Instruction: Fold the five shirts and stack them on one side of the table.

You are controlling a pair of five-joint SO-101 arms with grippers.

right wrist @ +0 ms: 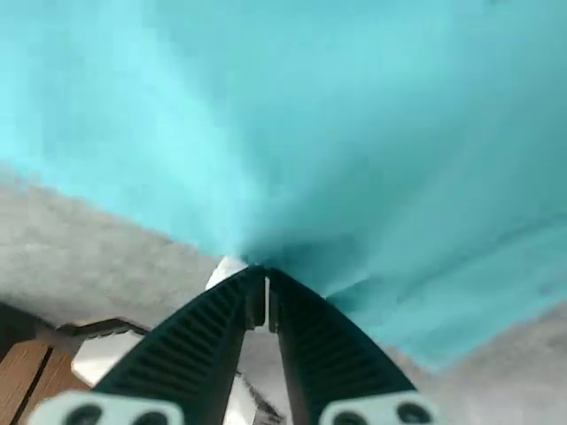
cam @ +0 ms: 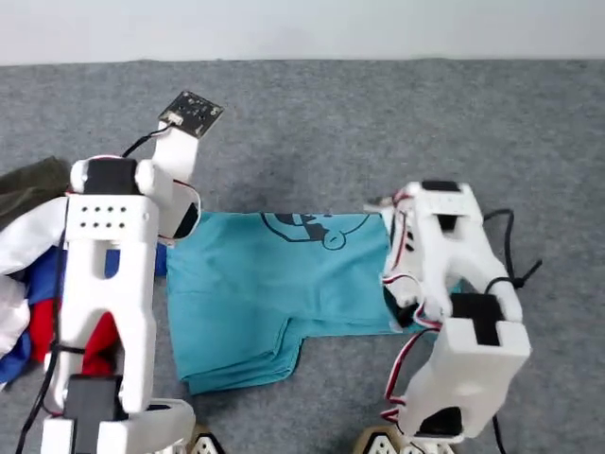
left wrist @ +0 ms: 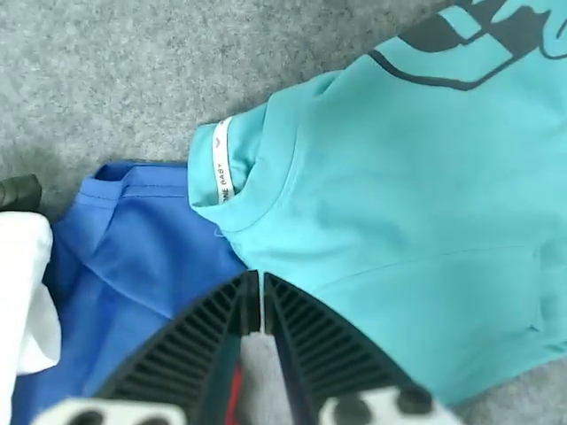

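Two closed grippers at the teal shirt (cam: 255, 293)
It lies mid-worktop (cam: 378, 123). The left gripper (left wrist: 261, 292), jaws together, sits at its 9 o'clock edge; the right gripper (right wrist: 266, 279) pinches its 3 o'clock edge. The other shirts (cam: 24, 255) are heaped at 9 o'clock.

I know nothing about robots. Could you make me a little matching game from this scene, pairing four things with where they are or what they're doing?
Things:
1. teal shirt
2. blue shirt
3. right gripper
4. left gripper

Places or states:
a. shut on teal cloth
b. lying folded in half, dark print facing up
c. shut, where blue cloth meets teal
d. beside the teal collar

Pairs: 1-b, 2-d, 3-a, 4-c
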